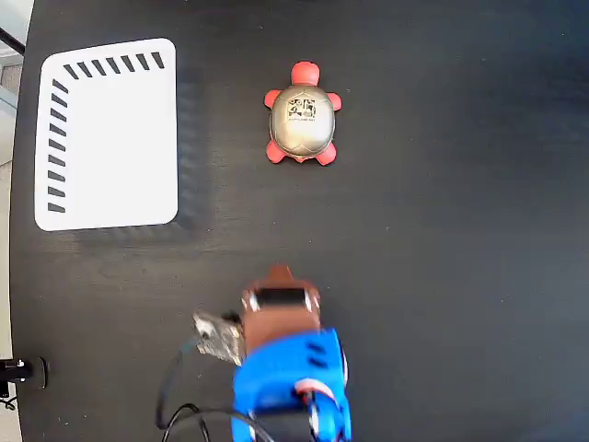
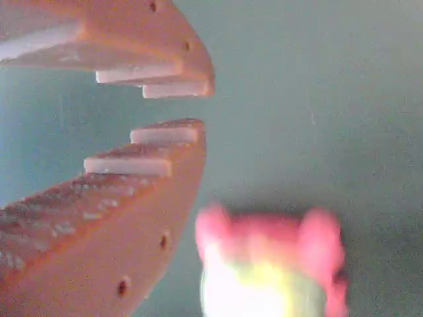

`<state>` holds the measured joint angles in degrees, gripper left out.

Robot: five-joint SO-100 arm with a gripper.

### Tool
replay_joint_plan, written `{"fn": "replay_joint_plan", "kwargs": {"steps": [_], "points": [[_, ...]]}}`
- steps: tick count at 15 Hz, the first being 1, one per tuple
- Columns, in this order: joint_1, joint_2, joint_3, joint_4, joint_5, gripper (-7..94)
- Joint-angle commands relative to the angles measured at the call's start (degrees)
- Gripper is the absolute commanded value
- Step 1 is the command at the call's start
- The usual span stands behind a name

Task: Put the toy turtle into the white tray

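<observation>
one step in hand: approach. gripper (image 2: pixel 201 109) slightly parted, empty (near edge, fixed view). next: reach far to toy turtle (image 1: pixel 302 122), then carry left to white tray (image 1: pixel 115 138).

My arm (image 1: pixel 293 387) enters from the bottom edge of the fixed view, a little left of centre, its blue body pointing up the frame. Ahead of the blue part sits my brown wrist (image 1: pixel 281 318), and a dark cable (image 1: pixel 175 396) loops off its left side toward the lower edge. From above, my gripper (image 1: pixel 279 274) shows only as a small orange tip at the top of the wrist. In the wrist view, my gripper (image 2: pixel 195 109) fills the left half of the frame: two orange fingers (image 2: pixel 132 191) with pale ridged pads, tips parted by a narrow gap, nothing between them.
</observation>
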<state>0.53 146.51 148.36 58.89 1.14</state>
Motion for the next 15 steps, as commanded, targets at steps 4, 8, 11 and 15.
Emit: {"fn": "replay_joint_plan", "kwargs": {"steps": [4, 8, 11, 15], "points": [[2.90, -18.28, -26.37, 0.09, 4.22, 0], [3.43, -31.46, -38.67, 2.37, 14.50, 0], [4.13, -38.67, -46.58, 4.31, 22.59, 0], [6.15, -46.05, -54.67, 5.62, 36.30, 0]]}}
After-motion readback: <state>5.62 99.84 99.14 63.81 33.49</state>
